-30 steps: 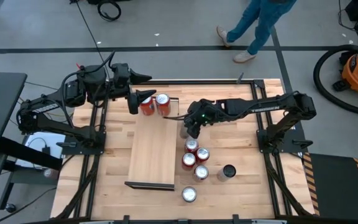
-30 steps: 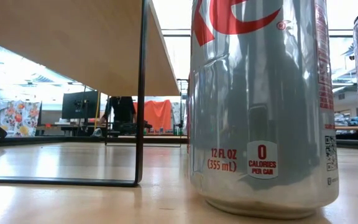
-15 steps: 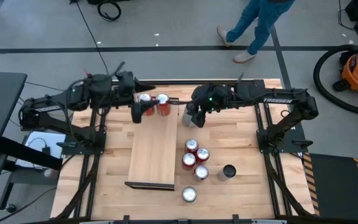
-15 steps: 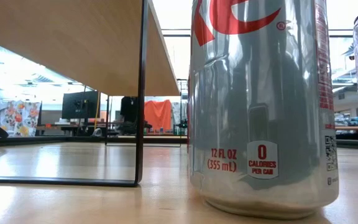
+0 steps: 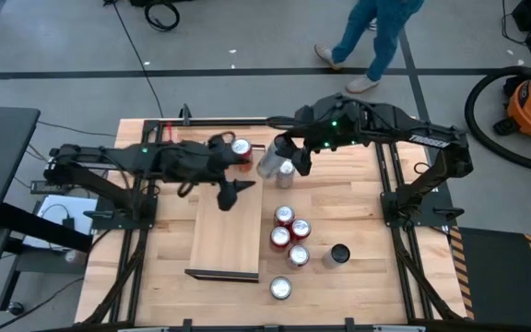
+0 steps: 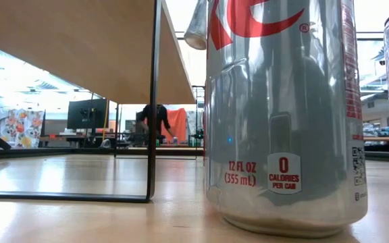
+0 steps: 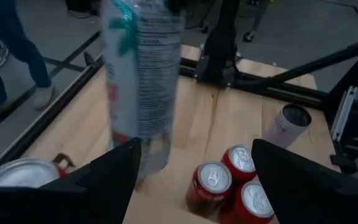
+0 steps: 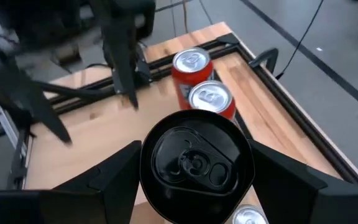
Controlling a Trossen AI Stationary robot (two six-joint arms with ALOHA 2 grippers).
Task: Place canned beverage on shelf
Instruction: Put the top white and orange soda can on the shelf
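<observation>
Risk of collision and a dropped can at the shelf's far end

Right gripper (image 5: 286, 159), clamped on a silver can (image 5: 272, 161), carries it tilted in the air just off the shelf (image 5: 227, 231) at its 1 o'clock corner, near the two red cans (image 5: 240, 150) already standing at the shelf's 12 o'clock end. Left gripper (image 5: 235, 191) hangs over the same end with fingers apart and nothing between them, close beside the carried can. Judging from this, the arms could clip each other, the tilted can could slip or knock the standing cans over, or land on the counter (image 5: 358, 203) instead of the board.
</observation>
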